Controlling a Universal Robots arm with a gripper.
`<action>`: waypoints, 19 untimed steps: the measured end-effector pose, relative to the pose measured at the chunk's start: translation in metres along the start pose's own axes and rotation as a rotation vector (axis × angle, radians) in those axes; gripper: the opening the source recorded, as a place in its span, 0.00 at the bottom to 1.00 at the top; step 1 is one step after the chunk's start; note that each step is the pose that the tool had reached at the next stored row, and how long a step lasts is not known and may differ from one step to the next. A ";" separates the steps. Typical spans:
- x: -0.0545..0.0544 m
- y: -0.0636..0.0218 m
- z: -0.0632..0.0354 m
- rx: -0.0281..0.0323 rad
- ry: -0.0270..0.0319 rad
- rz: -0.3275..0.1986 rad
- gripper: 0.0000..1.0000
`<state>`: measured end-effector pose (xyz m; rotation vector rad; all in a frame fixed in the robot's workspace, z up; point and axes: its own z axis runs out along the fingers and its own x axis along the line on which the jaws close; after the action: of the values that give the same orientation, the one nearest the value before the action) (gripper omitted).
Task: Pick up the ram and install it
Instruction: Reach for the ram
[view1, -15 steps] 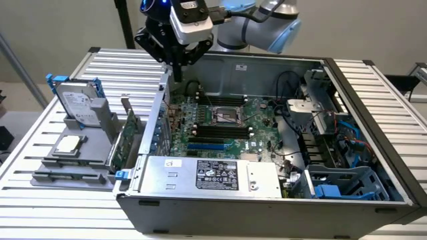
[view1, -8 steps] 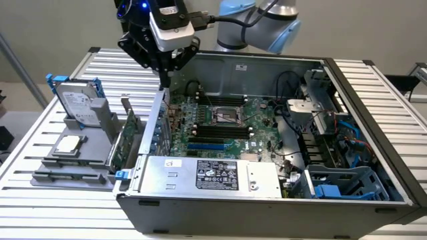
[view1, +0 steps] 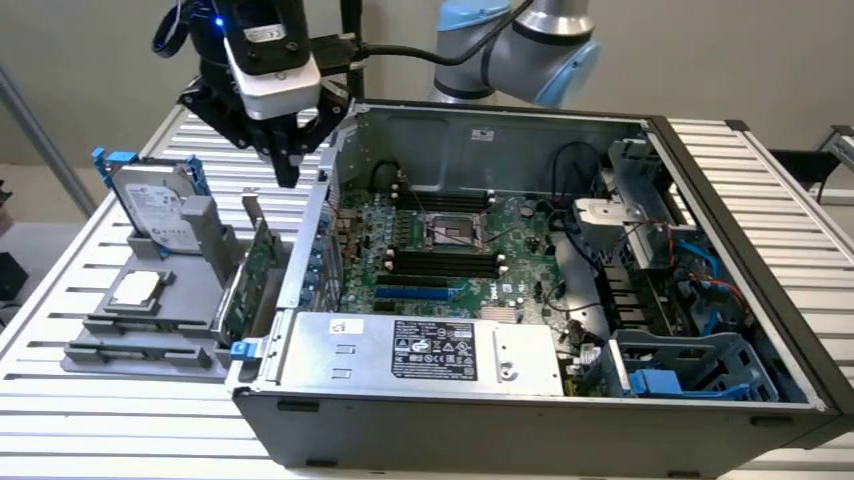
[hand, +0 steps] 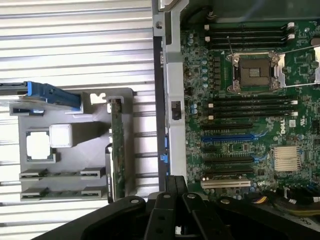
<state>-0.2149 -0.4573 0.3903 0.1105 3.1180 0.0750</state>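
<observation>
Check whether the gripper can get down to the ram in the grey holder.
Probably yes. The ram lies low at the front of the holder with nothing over it; the hard drive stands behind it and the tall green card beside it, not above. The shut gripper hangs high, near the case wall.

One open computer case (view1: 534, 430) sits on one tabletop (view1: 80, 400) and holds one motherboard (hand: 250, 145) with one processor socket (hand: 254, 71) and one power supply box (view1: 334, 350). Beside it, one grey holder (hand: 75, 150) carries one hard drive (view1: 150, 200), one processor chip (view1: 138, 290), one upright green card (hand: 118, 150) and two ram sticks (view1: 140, 351). One robot arm (view1: 521, 50) ends in one set of fingers (view1: 286, 165).
</observation>
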 end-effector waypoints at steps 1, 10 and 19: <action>0.005 -0.0026 -0.0001 0.0001 0.0000 0.000 0.11; 0.044 -0.0222 0.0011 0.0000 0.0000 0.000 0.11; 0.084 -0.0359 0.0082 0.0001 0.0000 0.000 0.11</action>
<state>-0.3013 -0.4867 0.3788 0.1103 3.1181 0.0748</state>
